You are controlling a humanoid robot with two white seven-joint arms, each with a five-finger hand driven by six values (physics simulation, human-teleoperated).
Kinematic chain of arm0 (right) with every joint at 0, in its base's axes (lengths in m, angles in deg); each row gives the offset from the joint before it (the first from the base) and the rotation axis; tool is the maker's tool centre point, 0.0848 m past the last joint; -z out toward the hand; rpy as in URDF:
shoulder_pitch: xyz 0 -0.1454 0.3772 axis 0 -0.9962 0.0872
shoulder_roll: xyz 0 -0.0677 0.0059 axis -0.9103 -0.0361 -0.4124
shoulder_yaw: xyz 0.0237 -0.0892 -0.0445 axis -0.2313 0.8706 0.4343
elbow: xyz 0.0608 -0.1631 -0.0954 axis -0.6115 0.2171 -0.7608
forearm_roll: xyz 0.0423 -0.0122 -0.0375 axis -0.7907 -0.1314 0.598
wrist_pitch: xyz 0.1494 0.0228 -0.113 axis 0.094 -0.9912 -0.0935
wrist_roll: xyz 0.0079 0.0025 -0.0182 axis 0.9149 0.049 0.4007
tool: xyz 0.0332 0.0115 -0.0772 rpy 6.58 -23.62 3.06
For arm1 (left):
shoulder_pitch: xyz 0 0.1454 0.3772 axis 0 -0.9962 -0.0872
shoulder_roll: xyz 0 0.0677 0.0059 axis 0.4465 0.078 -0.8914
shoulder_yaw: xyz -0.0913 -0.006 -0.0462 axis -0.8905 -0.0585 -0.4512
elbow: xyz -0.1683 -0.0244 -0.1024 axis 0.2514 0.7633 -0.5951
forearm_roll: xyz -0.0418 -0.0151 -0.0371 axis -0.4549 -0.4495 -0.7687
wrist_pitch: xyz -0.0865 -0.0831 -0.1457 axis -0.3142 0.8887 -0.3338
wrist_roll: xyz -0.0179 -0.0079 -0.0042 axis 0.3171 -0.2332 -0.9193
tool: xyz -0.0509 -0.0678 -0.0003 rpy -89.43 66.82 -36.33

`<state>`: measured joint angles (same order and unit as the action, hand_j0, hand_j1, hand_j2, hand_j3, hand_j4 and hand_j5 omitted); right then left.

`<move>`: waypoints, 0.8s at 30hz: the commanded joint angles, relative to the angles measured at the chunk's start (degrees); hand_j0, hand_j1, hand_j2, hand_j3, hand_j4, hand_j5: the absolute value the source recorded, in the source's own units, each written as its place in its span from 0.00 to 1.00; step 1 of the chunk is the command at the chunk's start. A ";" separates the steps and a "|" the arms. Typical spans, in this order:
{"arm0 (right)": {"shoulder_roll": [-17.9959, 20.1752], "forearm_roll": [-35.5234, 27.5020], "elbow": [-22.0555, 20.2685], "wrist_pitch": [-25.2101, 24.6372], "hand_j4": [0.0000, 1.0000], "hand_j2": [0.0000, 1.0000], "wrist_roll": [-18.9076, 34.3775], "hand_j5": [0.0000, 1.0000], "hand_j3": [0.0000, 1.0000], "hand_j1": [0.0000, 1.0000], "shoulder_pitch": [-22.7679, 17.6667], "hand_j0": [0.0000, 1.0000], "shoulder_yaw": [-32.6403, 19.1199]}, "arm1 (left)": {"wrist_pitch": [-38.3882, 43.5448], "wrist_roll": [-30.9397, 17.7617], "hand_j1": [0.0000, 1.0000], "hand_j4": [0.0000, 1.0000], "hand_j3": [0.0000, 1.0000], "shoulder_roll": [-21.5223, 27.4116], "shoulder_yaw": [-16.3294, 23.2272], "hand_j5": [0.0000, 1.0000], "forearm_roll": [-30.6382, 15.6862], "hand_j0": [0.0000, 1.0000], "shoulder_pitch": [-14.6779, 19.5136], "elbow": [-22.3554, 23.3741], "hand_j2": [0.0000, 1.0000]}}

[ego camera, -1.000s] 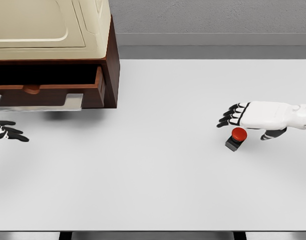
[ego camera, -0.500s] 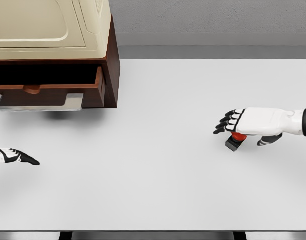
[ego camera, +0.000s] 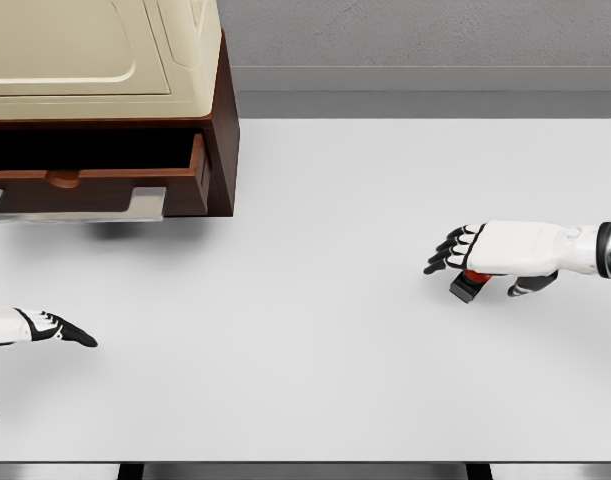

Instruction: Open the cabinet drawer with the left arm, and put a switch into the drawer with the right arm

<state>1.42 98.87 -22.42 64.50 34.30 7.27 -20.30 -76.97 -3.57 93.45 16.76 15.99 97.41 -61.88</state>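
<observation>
Hovering over the red-buttoned switch [ego camera: 471, 283] at the counter's [ego camera: 315, 380] right, the right robot hand [ego camera: 490, 250] has its fingers extended, nothing gripped, and should curl squarely around its black base, while the far-left drawer [ego camera: 95, 185] stands open and the left robot hand [ego camera: 45, 327] rests open near-left.

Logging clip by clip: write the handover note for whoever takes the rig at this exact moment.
Left hand: low at the table's left edge, away from the cabinet, fingers relaxed, holding nothing.
Right hand: palm down over the switch, fingers extended; no grasp visible.
Switch: on the white table, right side, black base showing, red button mostly covered.
Drawer: pulled out of the cabinet.
Done: drawer open.
Left: grasp the switch, carry it left, place it in the drawer.
</observation>
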 commanded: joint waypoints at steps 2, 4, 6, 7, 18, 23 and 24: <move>-0.06 -0.02 0.80 -0.14 0.97 0.97 -0.02 0.97 0.97 0.97 0.00 0.97 -0.02 | 0.11 0.00 1.00 1.00 1.00 0.13 -0.02 1.00 -0.38 1.00 0.00 0.06 1.00; -0.86 0.24 0.98 -0.14 0.95 0.95 -0.02 0.95 0.95 0.95 0.00 0.95 -0.02 | 0.11 0.00 1.00 1.00 1.00 0.22 -0.02 1.00 -0.38 1.00 0.00 0.06 1.00; -0.86 0.24 0.98 -0.14 0.87 0.87 -0.02 0.87 0.87 0.87 0.00 0.87 -0.02 | 0.11 0.00 1.00 1.00 1.00 0.22 -0.02 1.00 -0.38 1.00 0.00 0.06 1.00; -0.86 0.24 1.07 -0.14 0.85 0.85 -0.02 0.85 0.85 0.85 0.00 0.85 -0.02 | 0.11 0.00 1.00 1.00 1.00 0.22 -0.02 1.00 -0.38 1.00 0.00 0.06 1.00; -0.86 0.24 1.59 -0.14 0.72 0.72 -0.02 0.72 0.72 0.72 -0.18 0.72 -0.02 | 0.11 0.00 1.00 1.00 1.00 0.22 -0.02 1.00 -0.38 1.00 0.00 0.06 1.00; -0.77 0.24 1.60 -0.14 0.71 0.71 -0.02 0.71 0.71 0.71 -0.44 0.71 -0.11 | 0.11 0.00 1.00 1.00 1.00 0.22 -0.02 1.00 -0.38 1.00 0.00 0.06 1.00; -0.77 0.24 1.60 -0.14 0.72 0.72 -0.02 0.72 0.72 0.72 -0.44 0.72 -0.11 | 0.11 0.00 1.00 1.00 1.00 0.22 -0.02 1.00 -0.38 1.00 0.00 0.06 1.00</move>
<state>0.56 99.39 -20.83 64.49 34.30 6.84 -20.34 -76.97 -3.57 93.63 16.79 16.01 97.41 -61.81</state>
